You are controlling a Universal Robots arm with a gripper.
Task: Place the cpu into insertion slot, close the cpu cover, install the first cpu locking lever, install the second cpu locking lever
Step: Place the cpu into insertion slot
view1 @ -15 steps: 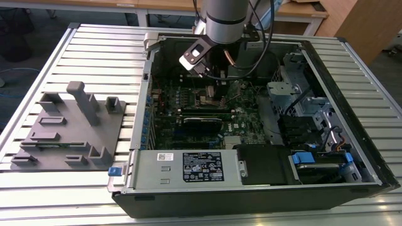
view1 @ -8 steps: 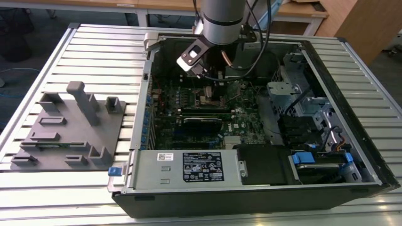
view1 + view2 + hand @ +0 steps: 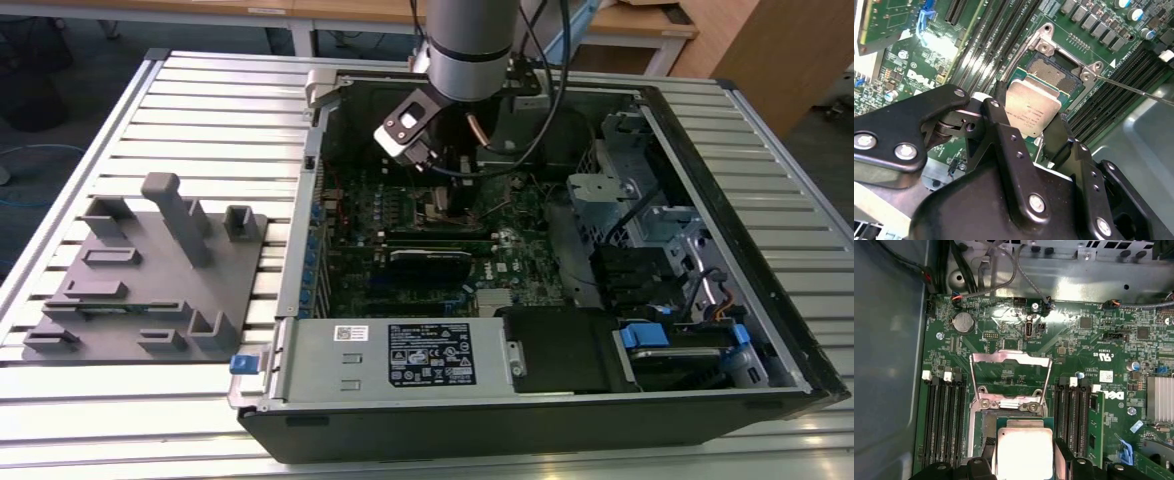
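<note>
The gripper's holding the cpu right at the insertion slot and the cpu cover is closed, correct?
Not quite. The cpu cover stands open, folded back from the insertion slot, as the first wrist view shows. The gripper does hold the cpu at that slot.

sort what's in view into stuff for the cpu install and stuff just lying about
For the job:
the cpu, held in the gripper
the insertion slot, uncovered
the cpu cover, open

Just lying about:
grey fixture block on the table
power supply box
coin battery
</note>
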